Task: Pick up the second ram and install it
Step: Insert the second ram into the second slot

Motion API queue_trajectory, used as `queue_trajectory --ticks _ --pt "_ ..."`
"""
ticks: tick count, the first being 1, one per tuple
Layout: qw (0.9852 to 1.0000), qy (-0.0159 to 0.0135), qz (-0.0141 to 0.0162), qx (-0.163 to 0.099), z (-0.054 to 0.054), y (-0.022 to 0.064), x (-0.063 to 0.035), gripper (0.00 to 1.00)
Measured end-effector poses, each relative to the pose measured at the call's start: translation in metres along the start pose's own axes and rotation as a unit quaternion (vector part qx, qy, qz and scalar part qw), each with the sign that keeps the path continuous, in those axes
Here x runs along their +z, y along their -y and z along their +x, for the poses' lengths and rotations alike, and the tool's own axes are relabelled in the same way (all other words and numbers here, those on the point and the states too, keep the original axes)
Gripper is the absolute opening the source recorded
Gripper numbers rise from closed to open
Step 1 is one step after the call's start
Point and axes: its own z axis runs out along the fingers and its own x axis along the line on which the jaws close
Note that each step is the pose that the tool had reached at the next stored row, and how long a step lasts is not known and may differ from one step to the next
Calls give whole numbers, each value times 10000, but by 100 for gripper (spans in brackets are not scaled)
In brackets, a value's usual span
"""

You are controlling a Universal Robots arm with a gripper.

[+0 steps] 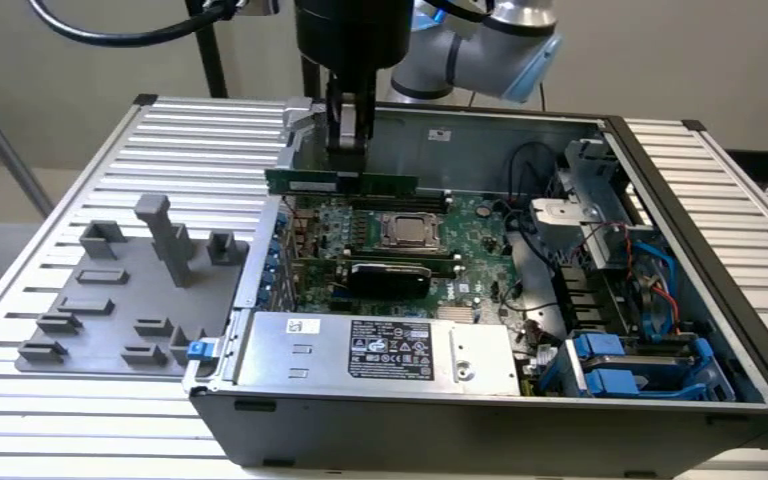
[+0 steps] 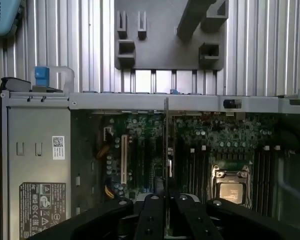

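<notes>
Ribbed metal table (image 1: 37, 190) carries an open computer case (image 1: 491, 425) with the motherboard (image 1: 471, 225) lying flat inside it. The gripper (image 1: 345, 155) hangs over the motherboard, its two dark fingers (image 1: 335, 125) clamped on the second ram (image 1: 384, 186) near the strip's middle. The strip stands on edge with its long side level, just under the fingertips, so it juts out past both sides of the grip. In the wrist view the gripper (image 2: 166, 196) pinches the second ram (image 2: 166, 140) edge-on, a thin line running out over the motherboard (image 2: 210, 135). It sits above the long memory slots (image 1: 404, 205) beside the CPU socket (image 1: 411, 232); whether it touches a slot I cannot tell. Past the motherboard's near edge lies the power supply (image 1: 371, 350) with its dark label. Outside the case, well clear of the motherboard, a gray fixture plate (image 1: 111, 300) rests on the table.
</notes>
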Motion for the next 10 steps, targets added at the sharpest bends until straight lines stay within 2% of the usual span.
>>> queue_trajectory --ticks 5,10 --pt "10000 0 0 0 -159 166 72 0" --pt "10000 0 0 1 -346 279 165 0"
